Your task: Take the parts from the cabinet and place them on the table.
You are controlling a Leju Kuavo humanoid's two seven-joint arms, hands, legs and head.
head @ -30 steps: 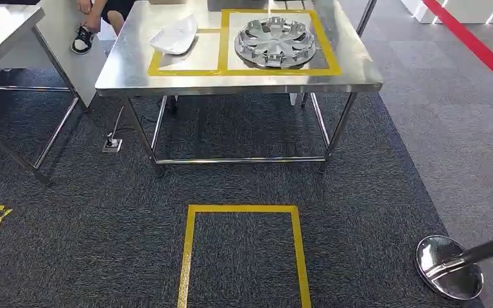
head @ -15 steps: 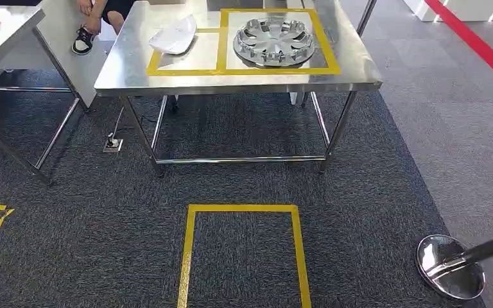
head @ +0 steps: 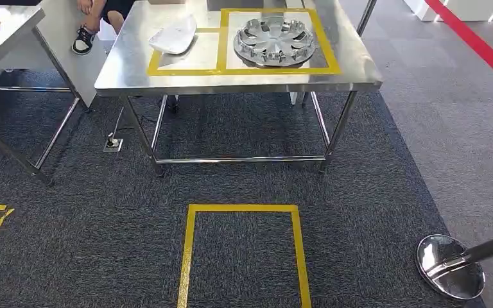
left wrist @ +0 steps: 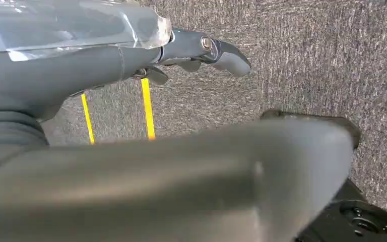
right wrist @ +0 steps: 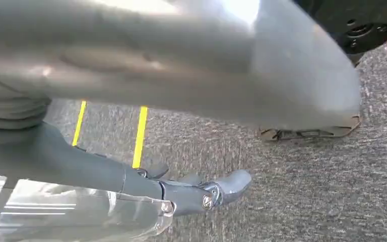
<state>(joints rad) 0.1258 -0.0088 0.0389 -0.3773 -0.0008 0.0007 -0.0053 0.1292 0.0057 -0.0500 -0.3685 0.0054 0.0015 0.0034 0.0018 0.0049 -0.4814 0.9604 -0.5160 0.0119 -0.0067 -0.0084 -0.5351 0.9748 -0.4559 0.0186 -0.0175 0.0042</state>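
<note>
— on the steel table (head: 167, 80), what lies there?
— silver hubcap (head: 274, 41) inside yellow tape, and white part (head: 174, 35) across a corner of the tape.
— hands?
— left hand (left wrist: 131, 60) and right hand (right wrist: 131, 186) hang over carpet, well apart from both, fingers slightly curled, holding nothing.

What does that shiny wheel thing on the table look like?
The hubcap is a round, silvery cover, metal or chromed plastic by its look, with curved spokes and dark gaps around a small hub. It lies flat on the steel table, inside the bigger yellow-taped square. Nothing else touches it; a white part lies apart to one side.
</note>
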